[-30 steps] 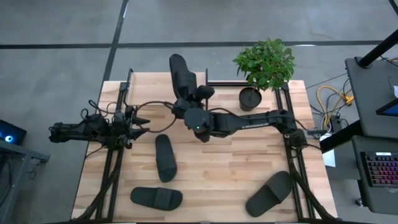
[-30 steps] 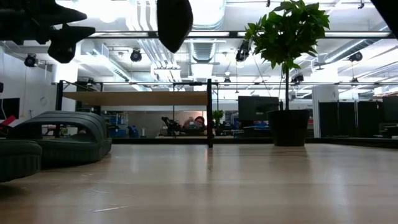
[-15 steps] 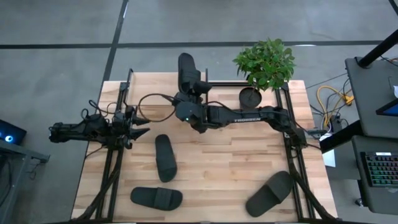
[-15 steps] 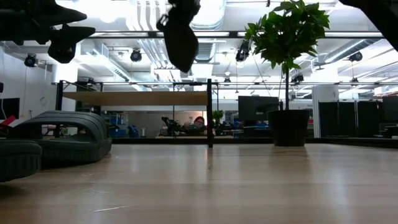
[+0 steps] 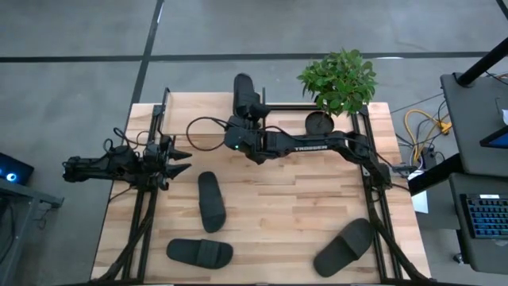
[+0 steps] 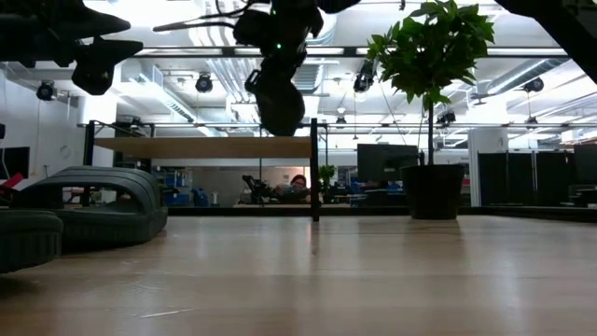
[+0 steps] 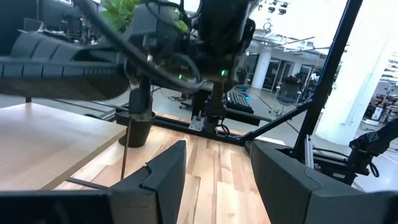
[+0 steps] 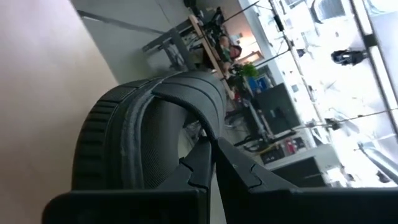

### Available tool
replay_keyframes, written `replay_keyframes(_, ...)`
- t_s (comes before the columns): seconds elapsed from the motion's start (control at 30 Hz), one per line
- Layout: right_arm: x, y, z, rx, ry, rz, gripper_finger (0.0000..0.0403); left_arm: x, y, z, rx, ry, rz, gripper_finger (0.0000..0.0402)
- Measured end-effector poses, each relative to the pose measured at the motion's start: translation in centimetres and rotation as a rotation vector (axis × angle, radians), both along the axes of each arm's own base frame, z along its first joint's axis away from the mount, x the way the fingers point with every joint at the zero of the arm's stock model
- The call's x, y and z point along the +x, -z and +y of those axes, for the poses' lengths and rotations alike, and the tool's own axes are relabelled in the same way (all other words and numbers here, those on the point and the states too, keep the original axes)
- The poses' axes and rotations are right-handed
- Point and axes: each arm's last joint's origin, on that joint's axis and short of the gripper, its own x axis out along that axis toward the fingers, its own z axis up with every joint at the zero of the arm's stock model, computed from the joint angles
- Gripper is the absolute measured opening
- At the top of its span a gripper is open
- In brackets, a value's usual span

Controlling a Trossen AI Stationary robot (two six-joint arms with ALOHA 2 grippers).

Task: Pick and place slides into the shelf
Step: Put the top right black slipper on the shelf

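Black rubber fills the right wrist view: the right gripper (image 8: 211, 158) is clamped on a slide (image 8: 143, 143), its fingers pinched on the strap edge. From above, that slide (image 5: 244, 94) hangs at the table's far edge, over the shelf (image 5: 286, 106), whose board is mostly in plain view, left of the slide. The low view shows the slide (image 6: 278, 98) in the air above the shelf (image 6: 201, 147), its upper end lost against the gripper. Three slides lie on the table (image 5: 302, 199): one mid-left (image 5: 210, 201), one near-left (image 5: 199, 253), one near-right (image 5: 343, 246). The left gripper (image 5: 176, 161) waits at the left edge, fingers (image 7: 165, 177) apart. A plant (image 5: 337, 83) stands at the far right.
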Motion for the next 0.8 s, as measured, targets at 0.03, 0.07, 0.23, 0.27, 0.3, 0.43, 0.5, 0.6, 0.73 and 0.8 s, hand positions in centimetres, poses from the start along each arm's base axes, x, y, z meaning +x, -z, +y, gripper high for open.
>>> replay_keyframes(0.03,0.0,0.3,0.0,0.001,0.001,0.006,0.0008,0.0,0.0,0.0,0.000,0.000,0.002,0.0167)
replay_keyframes(0.07,-0.1,0.6,0.0,0.002,0.001,0.013,0.0008,0.0,0.0,0.0,0.001,0.000,0.002,0.0167)
replay_keyframes(0.23,-0.2,1.6,0.0,0.006,0.003,0.030,0.0008,0.0,0.2,0.0,0.003,0.000,0.024,0.0167)
replay_keyframes(0.27,-0.2,1.7,0.0,0.006,0.003,0.033,0.0008,0.0,0.2,0.0,0.003,0.000,0.023,0.0167)
replay_keyframes(0.3,-0.3,1.8,0.0,0.006,0.003,0.036,0.0008,0.0,0.2,0.0,0.003,0.000,0.022,0.0167)
replay_keyframes(0.43,-0.3,2.2,0.0,0.006,0.003,0.052,0.0008,0.0,0.3,0.0,0.002,0.000,0.030,0.0167)
replay_keyframes(0.5,-0.4,2.5,0.0,0.006,0.002,0.066,0.0008,0.1,0.3,0.0,0.000,0.000,0.030,0.0167)
replay_keyframes(0.6,-0.5,2.9,0.0,0.009,-0.002,0.080,0.0009,0.0,0.3,0.0,0.000,0.000,0.028,0.0167)
replay_keyframes(0.73,-0.5,3.1,0.0,0.017,-0.021,0.103,0.0009,0.0,0.2,0.0,-0.001,0.000,0.026,0.0167)
replay_keyframes(0.8,-0.4,3.1,0.1,0.037,-0.051,0.103,0.0009,0.0,0.3,0.0,-0.001,0.000,0.027,0.0167)
